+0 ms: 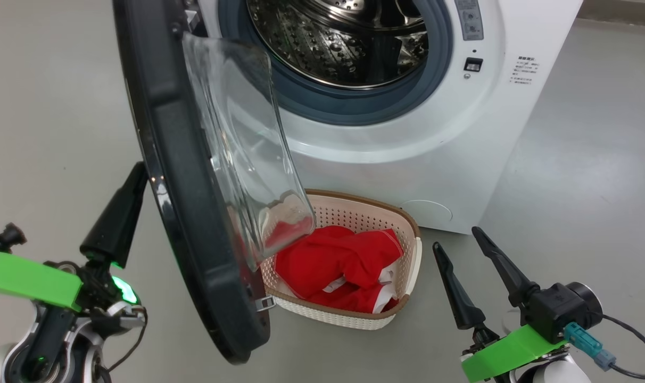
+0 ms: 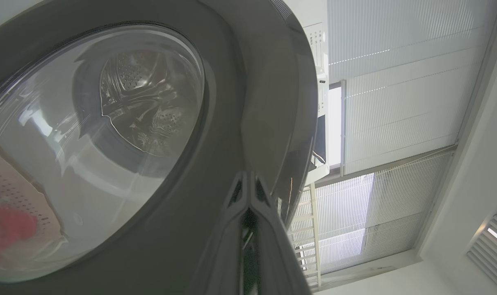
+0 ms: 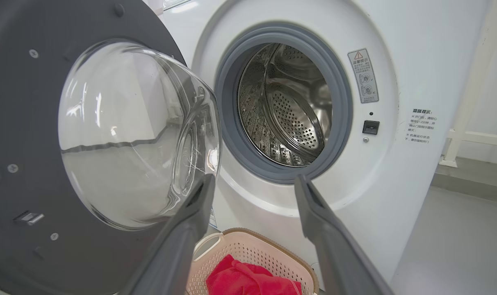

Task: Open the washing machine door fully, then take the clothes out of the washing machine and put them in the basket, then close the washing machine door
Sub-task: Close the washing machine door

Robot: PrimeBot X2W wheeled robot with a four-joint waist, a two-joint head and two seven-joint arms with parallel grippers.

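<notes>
While the door (image 1: pixel 195 223) stands swung well out from the washer (image 1: pixel 461 159), hinged at the left of its mouth and nearly edge-on in the head view, the steel drum (image 1: pixel 344 42) lies open to view inside the grey-blue seal (image 1: pixel 312 101). On the floor (image 1: pixel 567 186) just in front of the washer, below its mouth, sits the basket (image 1: pixel 413 255), and the red clothes (image 1: pixel 333 260) lie heaped inside it. The door's glass bowl (image 1: pixel 242 149) bulges toward the washer and overlaps the basket's left end in the head view. On the door's far side from the washer, the left gripper (image 1: pixel 140 169) is clenched, fingers pressed together with nothing between them. It points up at the glossy black rim, its tip right by it; whether they touch I cannot tell. Facing the washer's mouth, the right gripper (image 1: pixel 456 238) hangs released, fingers spread wide and empty, just right of the basket and apart from it.
</notes>
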